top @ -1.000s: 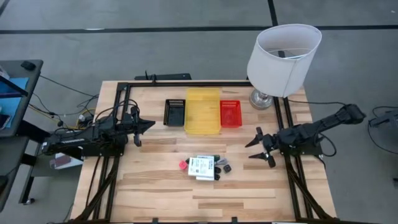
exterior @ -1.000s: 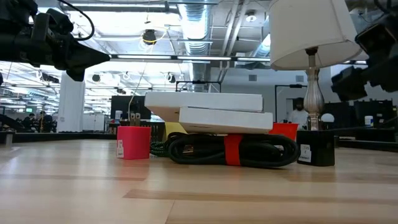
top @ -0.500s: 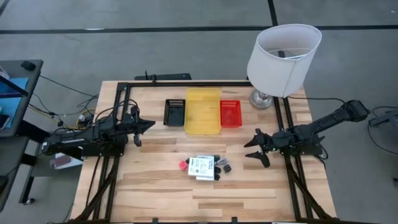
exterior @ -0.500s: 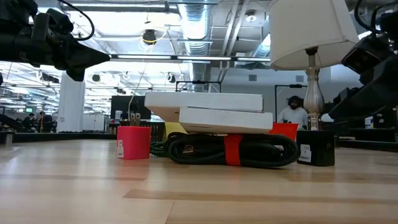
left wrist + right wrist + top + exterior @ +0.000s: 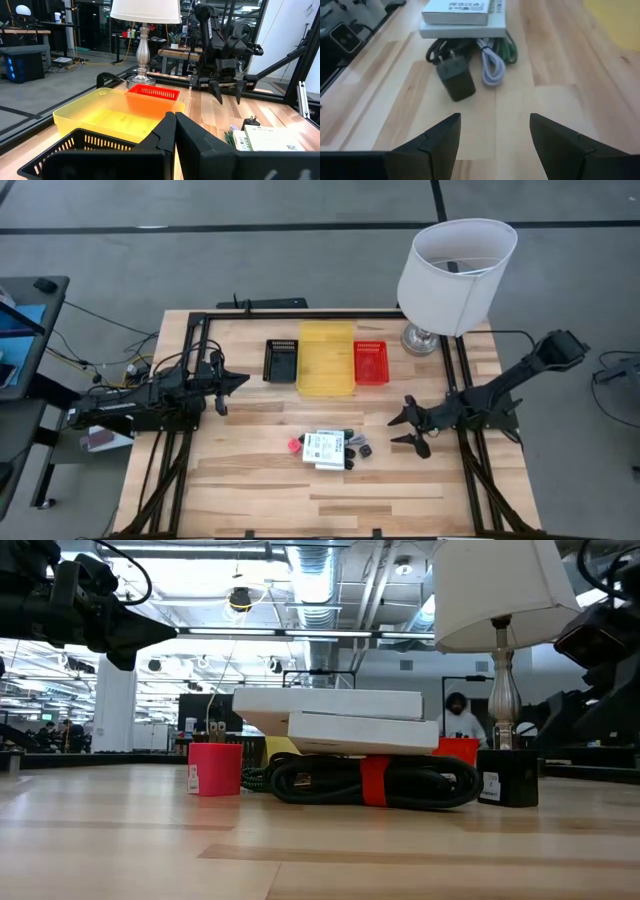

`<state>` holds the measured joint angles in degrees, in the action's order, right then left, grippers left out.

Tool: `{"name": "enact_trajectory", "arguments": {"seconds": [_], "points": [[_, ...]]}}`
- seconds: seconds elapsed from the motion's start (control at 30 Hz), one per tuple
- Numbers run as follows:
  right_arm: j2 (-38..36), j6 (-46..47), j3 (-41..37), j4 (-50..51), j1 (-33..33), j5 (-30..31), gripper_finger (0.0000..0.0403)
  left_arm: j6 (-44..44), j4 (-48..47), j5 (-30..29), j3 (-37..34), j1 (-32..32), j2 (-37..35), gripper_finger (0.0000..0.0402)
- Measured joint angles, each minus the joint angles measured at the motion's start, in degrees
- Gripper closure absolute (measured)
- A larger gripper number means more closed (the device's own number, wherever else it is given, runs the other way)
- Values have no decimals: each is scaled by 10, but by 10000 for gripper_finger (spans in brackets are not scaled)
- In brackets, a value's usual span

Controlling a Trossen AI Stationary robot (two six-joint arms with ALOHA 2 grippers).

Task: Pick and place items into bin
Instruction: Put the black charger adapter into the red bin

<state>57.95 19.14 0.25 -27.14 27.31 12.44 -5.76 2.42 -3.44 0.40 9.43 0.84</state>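
While the items wait in a heap at mid-table, the right gripper [image 5: 409, 427] is held spread wide and empty just to their right.

Two white labelled flat packs [image 5: 327, 447] are stacked on a coiled black cable bound with a red strap [image 5: 372, 783], with a small red piece [image 5: 294, 444] beside them on the left and a small black plug cube [image 5: 456, 77] on the right. A black mesh bin [image 5: 282, 360], a yellow plastic bin [image 5: 326, 358] and a red mesh bin [image 5: 370, 362] are lined up behind the heap. The left gripper [image 5: 238, 379] is kept closed, holding nothing, near the black mesh bin.
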Motion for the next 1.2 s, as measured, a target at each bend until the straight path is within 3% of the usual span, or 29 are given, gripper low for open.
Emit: {"name": "enact_trajectory", "arguments": {"seconds": [0.27, 0.67, 1.2], "points": [[126, 4, 22, -54, 39, 42, 172, 0, 0, 0, 0, 0, 0, 401], [276, -8, 73, -110, 41, 44, 172, 0, 0, 0, 0, 0, 0, 401], [314, -53, 123, -123, 42, 38, 172, 0, 0, 0, 0, 0, 0, 402]]}}
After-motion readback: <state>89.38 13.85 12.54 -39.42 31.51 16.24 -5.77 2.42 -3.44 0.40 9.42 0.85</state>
